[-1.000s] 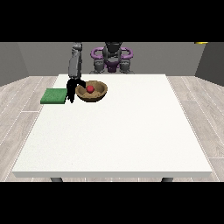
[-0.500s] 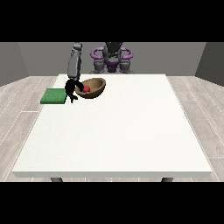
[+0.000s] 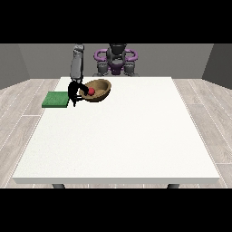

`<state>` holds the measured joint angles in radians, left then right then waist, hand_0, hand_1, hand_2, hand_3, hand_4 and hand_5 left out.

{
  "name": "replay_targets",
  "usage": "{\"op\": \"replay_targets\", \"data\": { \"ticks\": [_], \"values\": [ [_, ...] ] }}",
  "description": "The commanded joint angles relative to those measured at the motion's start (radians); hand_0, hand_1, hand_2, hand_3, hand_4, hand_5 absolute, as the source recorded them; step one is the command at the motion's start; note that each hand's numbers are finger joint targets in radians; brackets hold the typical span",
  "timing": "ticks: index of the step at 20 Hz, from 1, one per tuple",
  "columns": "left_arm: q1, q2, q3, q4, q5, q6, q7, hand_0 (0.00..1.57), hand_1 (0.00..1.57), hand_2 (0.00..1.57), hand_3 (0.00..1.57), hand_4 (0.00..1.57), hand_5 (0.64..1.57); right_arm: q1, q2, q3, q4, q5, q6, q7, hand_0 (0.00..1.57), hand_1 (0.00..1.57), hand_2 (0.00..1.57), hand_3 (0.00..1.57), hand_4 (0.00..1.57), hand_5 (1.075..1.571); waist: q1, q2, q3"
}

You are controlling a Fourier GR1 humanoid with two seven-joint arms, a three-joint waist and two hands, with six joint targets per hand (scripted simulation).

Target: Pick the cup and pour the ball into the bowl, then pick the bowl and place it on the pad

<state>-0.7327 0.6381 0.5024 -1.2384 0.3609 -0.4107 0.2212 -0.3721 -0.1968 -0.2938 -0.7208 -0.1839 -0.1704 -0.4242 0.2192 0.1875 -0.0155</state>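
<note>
A brown wooden bowl [image 3: 100, 89] hangs tilted just above the table's far left part, its opening turned toward the camera. A red ball [image 3: 91, 91] lies inside it near the left rim. The black hand at the view's left [image 3: 74, 92] has its fingers curled over the bowl's left rim. The green pad [image 3: 55, 99] lies flat to the left, right beside that hand. No cup shows anywhere. The hand at the view's right is not visible.
The white table [image 3: 122, 136] stretches wide toward the camera. The robot's torso [image 3: 116, 60] with purple parts stands behind the far edge. The grey forearm [image 3: 77, 65] comes down steeply to the hand.
The bowl has been lifted off the table and tipped more toward the camera, and it has stayed at about the same place from left to right. The ball stays inside.
</note>
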Motion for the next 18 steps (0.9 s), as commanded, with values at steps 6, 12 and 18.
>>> {"op": "replay_targets", "data": {
  "ticks": [6,12,18],
  "values": [
    [0.082,0.040,0.037,0.112,-0.037,-0.015,-0.056,0.00,0.00,0.00,0.00,1.20,1.540,-0.063,-0.294,0.063,-0.033,0.084,-0.003,0.463,1.57,1.57,1.57,0.97,1.05,1.557,-0.101,-0.068,0.0111],
    [0.144,0.037,0.042,0.160,-0.067,0.000,-0.124,0.00,0.00,0.00,0.00,1.20,1.541,-0.117,-0.395,0.081,-0.074,0.093,0.111,0.576,1.57,1.57,1.57,0.68,1.09,1.568,-0.179,-0.096,0.0150],
    [0.212,0.125,0.117,0.254,-0.045,-0.068,-0.233,0.00,0.00,0.00,0.00,1.20,1.542,-0.091,-0.485,0.015,-0.073,0.048,0.207,0.566,1.57,1.57,1.57,0.58,1.09,1.564,-0.212,-0.070,0.0152]
  ]
}}
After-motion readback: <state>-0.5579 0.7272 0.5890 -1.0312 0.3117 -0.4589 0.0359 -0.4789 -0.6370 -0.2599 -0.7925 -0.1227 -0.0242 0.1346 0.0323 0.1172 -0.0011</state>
